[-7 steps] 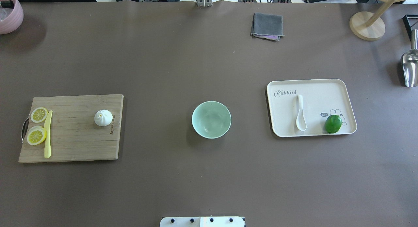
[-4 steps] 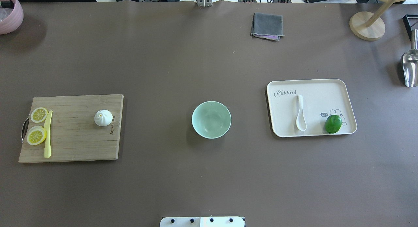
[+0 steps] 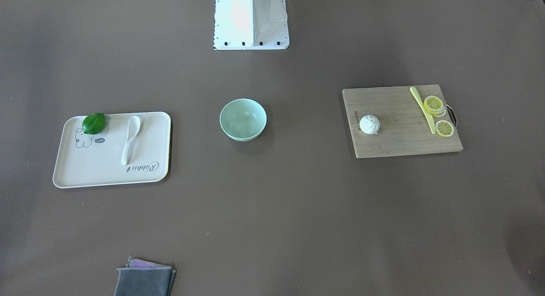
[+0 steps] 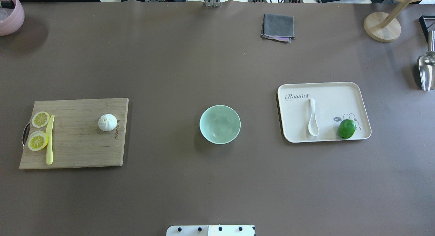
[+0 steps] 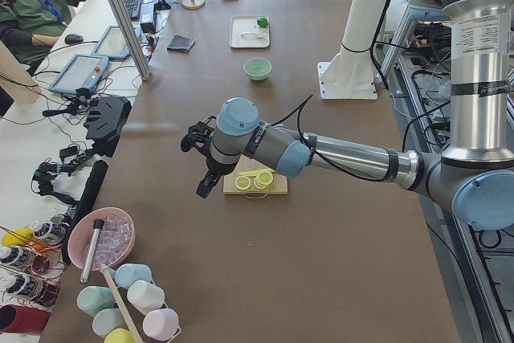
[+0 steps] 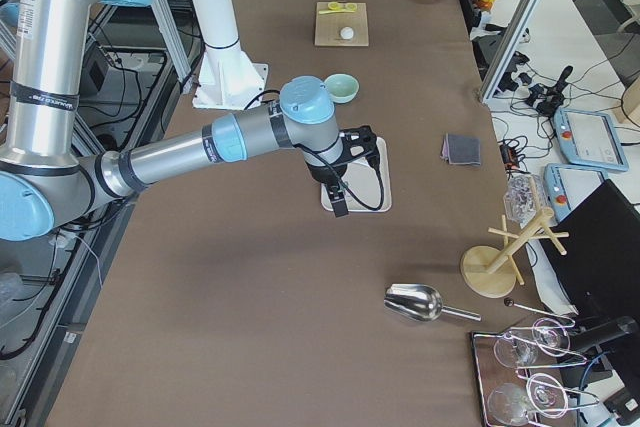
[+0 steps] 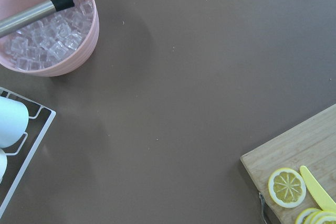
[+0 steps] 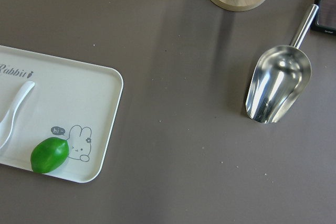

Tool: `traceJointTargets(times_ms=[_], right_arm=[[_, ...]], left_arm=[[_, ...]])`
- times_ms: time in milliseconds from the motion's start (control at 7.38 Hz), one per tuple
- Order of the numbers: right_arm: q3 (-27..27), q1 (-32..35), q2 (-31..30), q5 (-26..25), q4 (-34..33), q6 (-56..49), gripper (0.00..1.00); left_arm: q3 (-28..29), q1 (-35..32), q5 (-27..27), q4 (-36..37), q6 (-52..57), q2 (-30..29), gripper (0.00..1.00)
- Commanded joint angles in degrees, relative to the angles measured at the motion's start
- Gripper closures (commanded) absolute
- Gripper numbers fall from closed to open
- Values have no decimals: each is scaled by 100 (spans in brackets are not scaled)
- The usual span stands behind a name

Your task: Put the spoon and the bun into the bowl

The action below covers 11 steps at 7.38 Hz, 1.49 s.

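Note:
The white spoon point(image 4: 312, 119) lies on a cream tray point(image 4: 333, 100) at the right, scoop toward me; its handle also shows in the right wrist view point(image 8: 13, 111). The white pleated bun point(image 4: 107, 122) sits on a wooden cutting board point(image 4: 78, 144) at the left. The empty mint-green bowl point(image 4: 220, 124) stands between them at the table's middle. My left gripper point(image 5: 206, 185) hangs in the air beyond the board's outer end. My right gripper point(image 6: 340, 207) hangs above the tray's outer side. Both show only in the side views, so I cannot tell whether they are open or shut.
A green lime point(image 4: 346, 128) is on the tray. Lemon slices point(image 4: 38, 141) and a yellow knife point(image 4: 50, 139) are on the board. A folded grey cloth point(image 4: 278, 27), a wooden stand point(image 4: 382, 26), a metal scoop point(image 4: 426, 71) and a pink ice bowl point(image 4: 10, 15) are along the table's edges.

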Motion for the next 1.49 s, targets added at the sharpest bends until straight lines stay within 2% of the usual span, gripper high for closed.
traceJointTargets(times_ms=[0, 136, 407, 542, 814, 1085, 1356], right_arm=[[-170, -293, 154, 6, 238, 417, 0], [-179, -705, 355, -20, 273, 1317, 0], [-188, -1443, 593, -327, 290, 2166, 0], [-196, -1925, 629, -685, 665, 2953, 0], [-389, -3006, 734, -1476, 1649, 4553, 1], [-582, -4157, 1259, -2528, 1714, 5855, 5], [-1300, -4819, 2067, -3208, 1714, 6728, 17]], left_arm=[[133, 485, -11, -786, -635, -15, 2], [125, 803, -11, -918, -986, -24, 2], [142, 1357, 15, -1636, -2475, 46, 1], [142, 1690, 59, -1814, -2849, 46, 1], [125, 2044, 147, -1903, -2905, 28, 1], [142, 2247, 481, -2036, -2914, 28, 1], [142, 2248, 482, -2036, -2914, 20, 2]])
